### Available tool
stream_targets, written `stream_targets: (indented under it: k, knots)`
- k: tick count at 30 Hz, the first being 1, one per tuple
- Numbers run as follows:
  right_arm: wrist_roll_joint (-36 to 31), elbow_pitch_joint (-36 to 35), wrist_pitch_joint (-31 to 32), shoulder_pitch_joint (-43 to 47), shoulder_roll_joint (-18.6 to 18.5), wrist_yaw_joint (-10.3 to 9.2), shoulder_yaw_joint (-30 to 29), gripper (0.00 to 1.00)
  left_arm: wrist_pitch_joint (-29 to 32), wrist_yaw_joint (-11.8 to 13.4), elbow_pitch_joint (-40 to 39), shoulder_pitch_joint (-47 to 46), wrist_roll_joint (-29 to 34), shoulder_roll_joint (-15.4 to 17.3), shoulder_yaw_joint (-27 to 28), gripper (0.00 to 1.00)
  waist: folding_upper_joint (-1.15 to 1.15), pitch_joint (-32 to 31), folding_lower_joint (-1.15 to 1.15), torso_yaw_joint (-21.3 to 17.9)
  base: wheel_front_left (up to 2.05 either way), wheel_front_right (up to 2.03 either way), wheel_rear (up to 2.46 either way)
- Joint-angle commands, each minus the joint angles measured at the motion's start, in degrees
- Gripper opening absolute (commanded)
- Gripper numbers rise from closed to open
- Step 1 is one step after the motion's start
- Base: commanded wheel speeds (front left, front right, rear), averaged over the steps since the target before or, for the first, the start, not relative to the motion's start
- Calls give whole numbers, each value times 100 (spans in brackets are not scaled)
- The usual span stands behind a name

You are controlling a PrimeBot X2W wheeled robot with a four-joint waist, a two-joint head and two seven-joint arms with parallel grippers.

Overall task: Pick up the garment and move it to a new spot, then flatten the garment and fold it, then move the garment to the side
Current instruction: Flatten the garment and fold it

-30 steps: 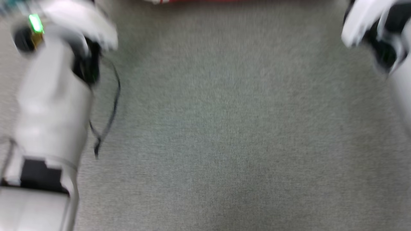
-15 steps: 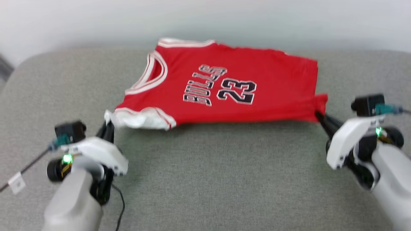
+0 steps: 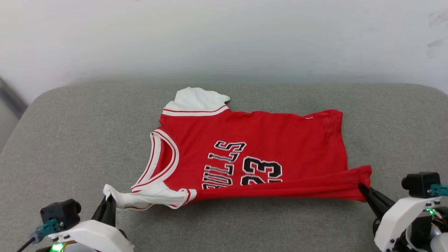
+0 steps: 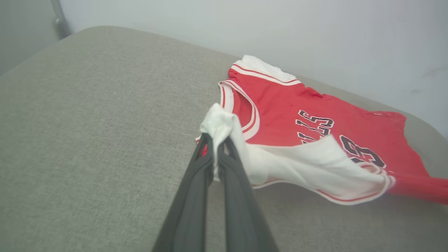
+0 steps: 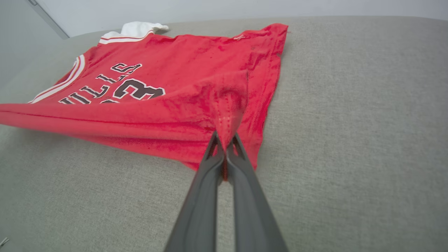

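The garment [image 3: 266, 140], a red jersey with white sleeves and black-and-white lettering, lies front up on the grey cushion [image 3: 70, 140], collar to the left. Its near edge is lifted and stretched taut between my two grippers. My left gripper [image 3: 109, 199] at lower left is shut on the white near sleeve [image 4: 220, 122]. At lower right, my right gripper [image 3: 362, 189] is shut on the red hem corner [image 5: 227, 119]. The far white sleeve [image 3: 196, 99] rests flat near the wall.
A pale wall [image 3: 224, 38] rises right behind the cushion's far edge. Grey cushion surface [image 3: 395, 133] spreads to both sides of the garment and in front of it. A dark upright strip [image 3: 12, 94] stands at the far left.
The head camera has tilted up from the bare cushion to the garment and wall. Both grippers keep their hold, and the garment's near edge now sits lower in view, folding over the lettering.
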Motion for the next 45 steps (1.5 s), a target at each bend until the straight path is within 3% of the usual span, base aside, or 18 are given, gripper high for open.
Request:
stream_targets:
  k: [1, 5, 9, 13, 19, 32, 33, 34, 35, 36, 37, 45]
  knots:
    - [-177, -375, 198, 332, 129, -10, -340, 0, 181, 276, -577, 275, 93, 147, 64, 0, 0, 12, 2, -2, 0, 0, 0]
    - [-621, -1224, 761, 829, 492, -10, -1034, 0, 519, 642, -1491, 544, 196, 317, 92, 0, 0, 89, 2, -18, 0, 0, 0]
    - [-1010, -1713, 1357, 1005, 883, -10, -1468, 0, 691, 597, -1643, 295, 192, 356, 1, 0, 0, 265, 2, -39, 0, 0, 0]
    - [-1295, -1806, 1764, 949, 1178, -9, -1677, 0, 703, 331, -1190, -155, 99, 222, -166, 0, 0, 533, 2, -30, 0, 0, 0]
    - [-1434, -1573, 1811, 626, 1414, -8, -1734, 0, 511, -130, -175, -1045, -4, -2, -286, 0, 0, 993, 2, -81, 0, 0, 0]
    - [-1503, -553, 1247, -257, 1232, -7, -1198, 0, 476, -853, 1822, -2300, -191, -242, -471, 0, 0, 1570, 2, -206, 0, 0, 0]
    - [-1504, -452, 1210, -296, 1212, -7, -1166, 16, 486, -918, 1953, -2356, -217, -263, -496, 0, 0, 1580, 2, -206, 0, 0, 0]
    - [-1496, -354, 1162, -323, 1203, -8, -1133, 43, 528, -989, 2104, -2397, -257, -294, -525, 16, 0, 1583, 2, -206, 0, 0, 0]
    - [-1496, -354, 1162, -323, 1203, -8, -1133, 43, 528, -989, 2104, -2397, -257, -294, -525, 16, 0, 1583, 2, -206, 0, 0, 0]
    - [-1483, -266, 1116, -345, 1197, -8, -1101, 89, 514, -1049, 2212, -2439, -257, -307, -546, 47, 0, 1580, 2, -205, 0, 0, 0]
    - [-1477, -193, 1077, -369, 1191, -9, -1073, 100, 473, -1090, 2317, -2482, -267, -312, -542, 100, 0, 1570, 2, -209, 0, 0, 0]
    - [-1287, -290, 169, -282, 1085, -7, -869, 100, 323, -1298, 2818, -2511, -461, -244, -392, 100, 0, 1178, 2, -251, 0, 0, 0]
